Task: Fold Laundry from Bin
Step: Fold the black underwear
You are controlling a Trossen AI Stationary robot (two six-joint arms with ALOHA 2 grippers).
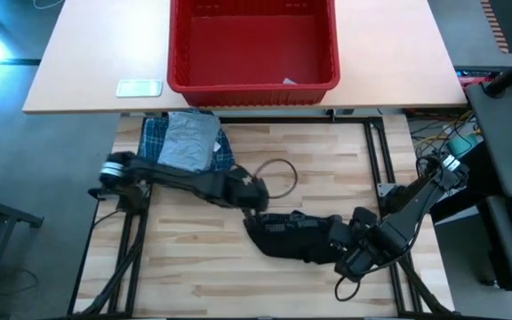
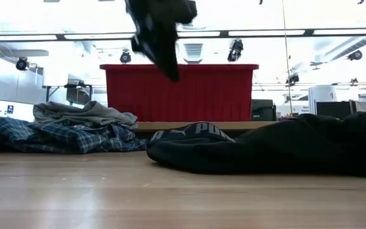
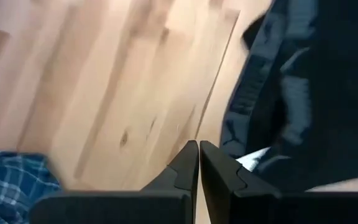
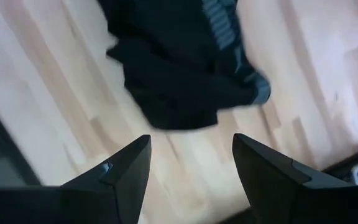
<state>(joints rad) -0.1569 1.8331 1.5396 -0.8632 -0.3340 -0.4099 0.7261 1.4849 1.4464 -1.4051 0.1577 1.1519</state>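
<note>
- We are folding the small black soft garment [image 1: 296, 236]; left gripper [image 3: 198, 163] beside its edge, jaws closed, apparently on nothing.
- Right gripper [image 4: 191, 163] hovers open above the garment; next we must grasp an edge.

Two dark jointed arms, black angular tapered fingers [image 4: 126, 171], pale collar on left arm's base

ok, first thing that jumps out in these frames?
The big red bin, seemingly empty, on the far table. Then the black garment spread mid-table between the shut left gripper and the open right gripper. At far left, a grey T-shirt lies piled on the plaid shirt.
</note>
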